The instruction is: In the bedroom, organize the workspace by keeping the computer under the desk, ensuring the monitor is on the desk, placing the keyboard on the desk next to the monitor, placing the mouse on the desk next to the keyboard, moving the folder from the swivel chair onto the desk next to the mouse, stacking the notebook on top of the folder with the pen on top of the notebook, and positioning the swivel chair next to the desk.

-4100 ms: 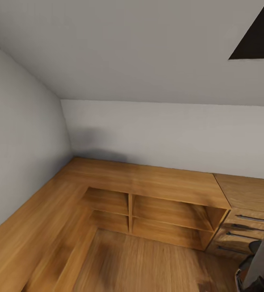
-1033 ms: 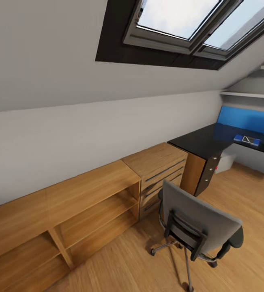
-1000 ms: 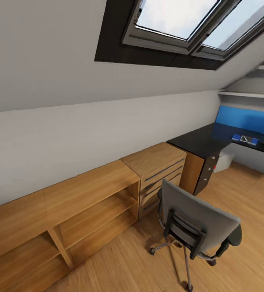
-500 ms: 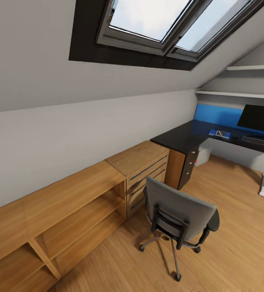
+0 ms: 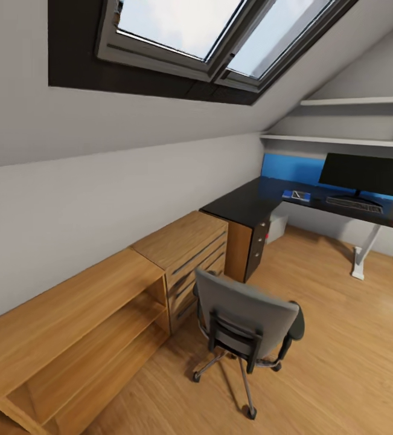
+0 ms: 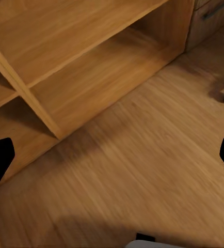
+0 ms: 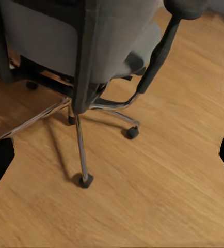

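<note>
1. Room: attic bedroom with a sloped grey ceiling, a skylight, grey walls and a wood-plank floor.
2. Worktop: glossy black L-shaped top in the far right corner, with black drawers at its near end and a white leg at the right.
3. On the worktop: the monitor stands at the back, the keyboard lies just in front of it, and a small blue item lies to their left; what it is cannot be told.
4. Computer: light grey box on the floor under the worktop.
5. Chair: on the floor, well apart from the worktop, back toward the camera. Whether anything lies on the seat cannot be told.
6. Wooden chest and open shelving line the left wall.
7. Left hand: fingers wide apart, empty, over floor beside shelving.
8. Right hand: fingers wide apart, empty, above floor near the chair base.
</note>
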